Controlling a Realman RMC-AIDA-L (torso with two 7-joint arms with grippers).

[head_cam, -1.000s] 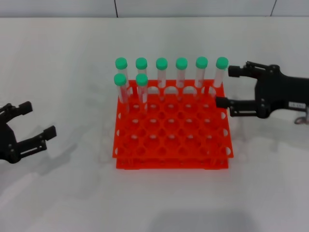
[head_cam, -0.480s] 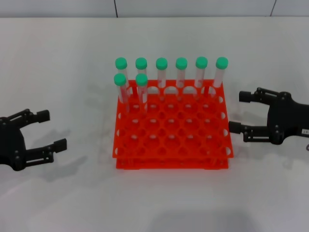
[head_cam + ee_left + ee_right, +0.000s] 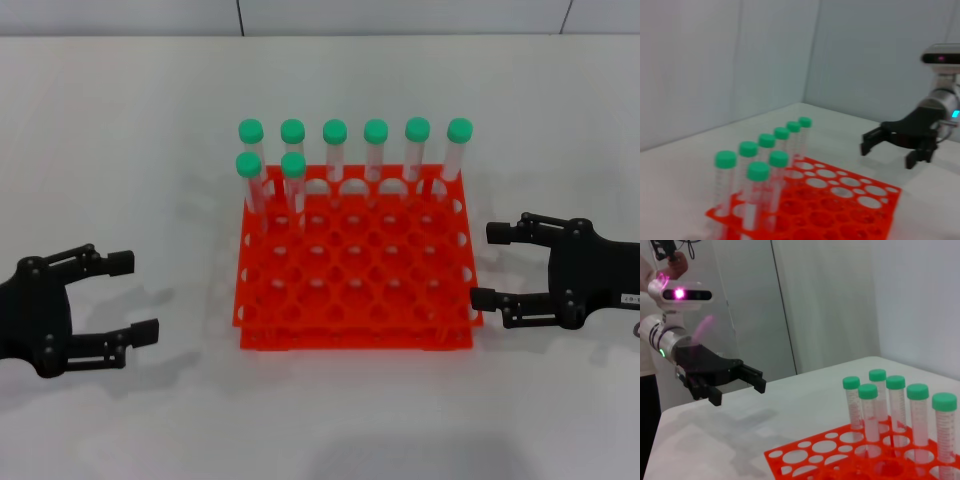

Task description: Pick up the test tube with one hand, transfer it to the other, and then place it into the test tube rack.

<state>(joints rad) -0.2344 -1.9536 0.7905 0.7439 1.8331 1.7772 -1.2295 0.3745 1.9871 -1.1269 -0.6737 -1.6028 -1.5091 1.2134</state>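
Note:
The orange-red test tube rack (image 3: 355, 338) stands mid-table. Several green-capped test tubes (image 3: 376, 150) stand upright in its two back rows; the back-right one (image 3: 457, 150) is nearest my right arm. No tube is in either gripper or lying on the table. My left gripper (image 3: 138, 295), unlabelled, is open and empty to the left of the rack's front. My right gripper (image 3: 487, 265), with the white label, is open and empty just off the rack's right side. The left wrist view shows the rack (image 3: 875, 197), the tubes (image 3: 759, 172) and the right gripper (image 3: 888, 154). The right wrist view shows the rack (image 3: 800, 456), the tubes (image 3: 896, 395) and the left gripper (image 3: 738, 391).
The white table (image 3: 330, 420) runs to a pale wall at the back. A person's hand (image 3: 675, 260) shows behind the left arm in the right wrist view.
My right gripper has drawn back from the back-right tube toward the rack's front right, open and empty. My left gripper has moved nearer the front and a little toward the rack.

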